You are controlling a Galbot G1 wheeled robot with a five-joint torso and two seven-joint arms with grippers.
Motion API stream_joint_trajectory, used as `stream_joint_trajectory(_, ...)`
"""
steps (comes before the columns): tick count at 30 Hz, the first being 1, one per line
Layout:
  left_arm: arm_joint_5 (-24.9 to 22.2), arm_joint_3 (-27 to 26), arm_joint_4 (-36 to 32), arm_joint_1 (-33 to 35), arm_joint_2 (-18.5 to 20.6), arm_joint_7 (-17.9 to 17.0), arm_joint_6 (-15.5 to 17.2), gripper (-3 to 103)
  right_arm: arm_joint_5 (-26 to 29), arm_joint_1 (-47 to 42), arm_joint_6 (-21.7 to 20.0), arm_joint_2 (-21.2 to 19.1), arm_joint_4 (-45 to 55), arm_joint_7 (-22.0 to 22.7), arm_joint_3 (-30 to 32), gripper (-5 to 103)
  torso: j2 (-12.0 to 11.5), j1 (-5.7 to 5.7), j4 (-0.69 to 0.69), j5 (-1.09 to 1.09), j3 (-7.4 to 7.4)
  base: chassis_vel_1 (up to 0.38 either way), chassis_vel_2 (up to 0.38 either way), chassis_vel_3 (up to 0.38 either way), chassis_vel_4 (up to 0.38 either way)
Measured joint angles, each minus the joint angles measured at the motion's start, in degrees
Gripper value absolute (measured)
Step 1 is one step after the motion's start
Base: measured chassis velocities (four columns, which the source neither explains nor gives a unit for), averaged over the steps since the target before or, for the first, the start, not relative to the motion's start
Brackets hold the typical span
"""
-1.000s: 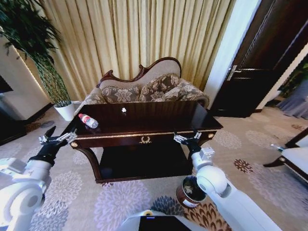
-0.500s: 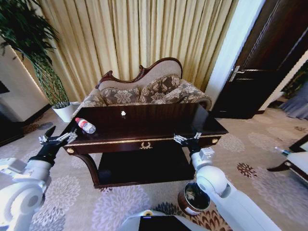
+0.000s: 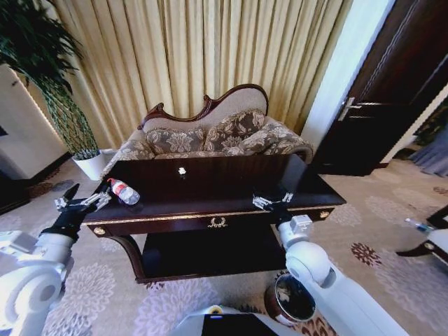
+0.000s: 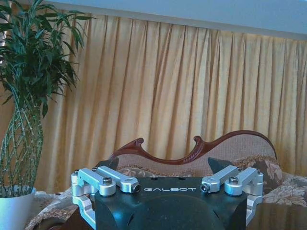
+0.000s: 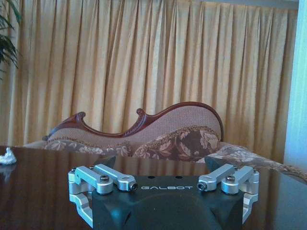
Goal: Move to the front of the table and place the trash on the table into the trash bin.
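Behind the table (image 3: 210, 206): a carved sofa (image 3: 217, 133) with patterned cushions, gold curtains (image 3: 196, 56), a potted plant (image 3: 49, 84) at upper left, a dark door (image 3: 392, 91) at upper right. On the glossy top, bottle (image 3: 124, 191) lying on its side near the left end; small whitish wad (image 3: 182, 171) toward the back edge, centre. Trash bin (image 3: 294, 301) on the carpet at lower right, partly hidden by the right arm. Left gripper (image 3: 78, 204) held level off the table's left corner, fingers spread — empty. Right gripper (image 3: 274, 201) at the front edge, right of centre, fingers likewise apart, nothing between them.
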Motion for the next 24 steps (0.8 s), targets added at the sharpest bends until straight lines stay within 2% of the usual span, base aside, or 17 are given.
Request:
stream_joint_trajectory(6,-0.2,-0.2,-0.3,0.3,0.1,0.1,0.2,100,5.3,1.5,-2.4,-1.3,2.6,-0.1,-0.1,100,0.0,0.01,-0.01,0.01,0.01,-0.041,0.035,0.049,-0.045)
stream_joint_trajectory(11,-0.4,-0.5,-0.7,0.5,0.2,0.0,0.4,100,12.3,4.8,-6.1,-5.5,3.8,0.4,-0.3,100,0.0,-0.02,0.00,0.00,-0.01,0.000,0.000,0.000,0.000)
stream_joint_trajectory(16,-0.4,-0.6,-0.9,0.7,-0.1,0.0,0.5,100,16.0,8.3,-6.9,-8.5,1.4,-0.7,-0.5,100,0.0,-0.02,0.00,0.00,0.00,0.000,0.000,0.000,0.000)
stream_joint_trajectory(18,-0.4,-0.7,-1.0,1.0,-0.3,0.0,0.6,100,19.8,11.3,-7.5,-10.1,-0.4,-1.5,-1.2,100,0.0,-0.01,0.00,0.01,0.01,0.000,0.000,0.000,0.000)
stream_joint_trajectory(19,-0.4,-0.7,-1.0,1.0,-0.3,0.0,0.6,100,19.8,11.3,-7.5,-10.1,-0.4,-1.5,-1.2,100,0.0,-0.01,0.00,0.01,0.01,0.000,0.000,0.000,0.000)
stream_joint_trajectory(21,-0.4,-0.9,-1.1,1.2,-0.4,0.0,0.6,100,25.1,14.8,-8.4,-11.5,-1.4,-2.7,-2.3,100,0.0,-0.01,-0.01,0.01,0.00,0.000,0.000,0.000,0.000)
stream_joint_trajectory(22,-0.4,-0.9,-1.1,1.2,-0.4,0.0,0.6,100,25.1,14.8,-8.4,-11.5,-1.4,-2.7,-2.3,100,0.0,-0.01,-0.01,0.01,0.00,0.000,0.000,0.000,0.000)
stream_joint_trajectory(24,-0.4,-0.8,-1.2,1.1,-0.6,0.0,0.7,100,29.1,18.2,-9.6,-12.6,-2.2,-3.7,-4.1,100,0.0,-0.01,-0.01,0.00,0.00,0.000,0.000,0.000,0.000)
